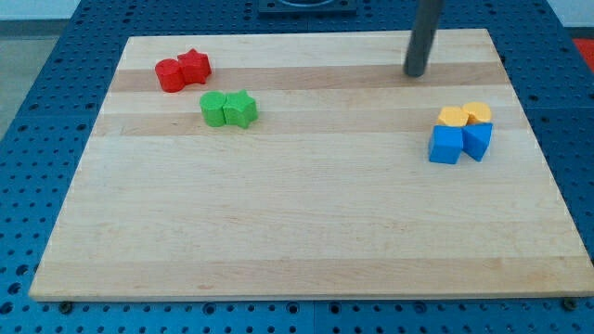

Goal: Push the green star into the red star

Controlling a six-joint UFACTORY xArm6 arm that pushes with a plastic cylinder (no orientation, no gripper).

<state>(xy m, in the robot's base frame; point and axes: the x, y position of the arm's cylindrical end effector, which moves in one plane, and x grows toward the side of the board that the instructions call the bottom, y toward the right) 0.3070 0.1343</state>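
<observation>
The green star (241,109) lies at the upper left of the wooden board (306,213), touching a rounder green block (213,109) on its left. The red star (194,65) lies above and to the left of it, touching a rounder red block (171,75). A small gap separates the green pair from the red pair. My tip (414,73) is near the board's top edge, far to the right of both stars, touching no block.
Two yellow blocks (465,115) sit against two blue blocks (459,142) in a cluster at the right side, below and to the right of my tip. A blue perforated table (37,111) surrounds the board.
</observation>
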